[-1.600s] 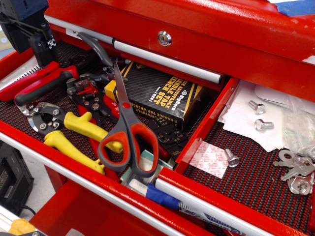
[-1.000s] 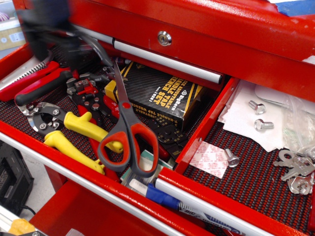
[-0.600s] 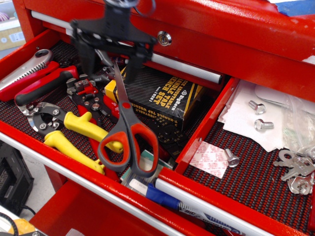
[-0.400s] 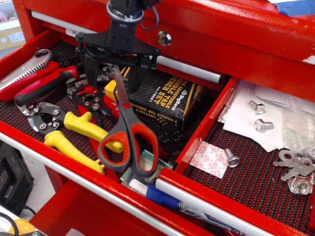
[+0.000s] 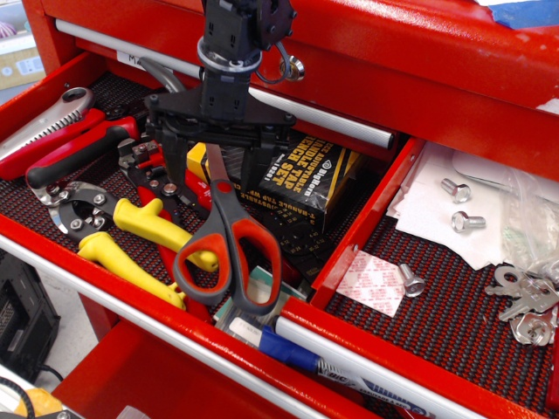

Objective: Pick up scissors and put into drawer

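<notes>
The scissors (image 5: 229,249) lie in the left drawer section, grey loop handles lined red-orange toward the front, steel blades pointing back over a black box. My black gripper (image 5: 218,170) hangs straight down over the blades just behind the red pivot. It is open, one finger on each side of the blades, holding nothing. The drawer (image 5: 454,323) with black ribbed liner lies to the right past a red divider. It holds silver bolts, keys and white papers.
The left section also holds yellow-handled snips (image 5: 122,231), red-handled pliers (image 5: 70,153), a saw-like tool (image 5: 44,122) and the black box (image 5: 297,170). A closed red drawer front with a silver handle (image 5: 332,118) and lock stands behind. A blue marker (image 5: 288,349) lies at the front rail.
My gripper came in from the upper left, moved right and down, and now straddles the scissor blades. The scissors have not moved.
</notes>
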You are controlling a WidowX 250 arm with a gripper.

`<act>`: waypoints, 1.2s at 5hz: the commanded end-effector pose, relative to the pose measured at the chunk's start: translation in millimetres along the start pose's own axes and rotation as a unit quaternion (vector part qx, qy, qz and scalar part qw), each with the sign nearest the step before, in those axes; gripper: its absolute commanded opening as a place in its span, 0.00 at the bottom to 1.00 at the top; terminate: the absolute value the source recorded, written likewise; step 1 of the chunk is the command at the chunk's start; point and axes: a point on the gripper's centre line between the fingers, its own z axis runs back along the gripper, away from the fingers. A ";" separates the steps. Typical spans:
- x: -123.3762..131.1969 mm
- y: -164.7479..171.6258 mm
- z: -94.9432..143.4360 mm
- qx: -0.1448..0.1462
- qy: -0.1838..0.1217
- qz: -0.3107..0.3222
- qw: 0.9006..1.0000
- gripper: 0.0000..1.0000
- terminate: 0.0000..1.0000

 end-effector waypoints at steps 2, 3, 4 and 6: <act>1.6 -5.4 -19.7 -0.044 0.010 0.005 0.999 1.00 0.00; -0.7 -6.5 -21.5 -0.026 0.022 0.008 0.999 0.00 0.00; -1.6 -1.9 -14.6 -0.024 0.033 0.002 0.999 0.00 0.00; 2.3 29.1 37.0 -0.022 0.135 0.036 0.990 0.00 0.00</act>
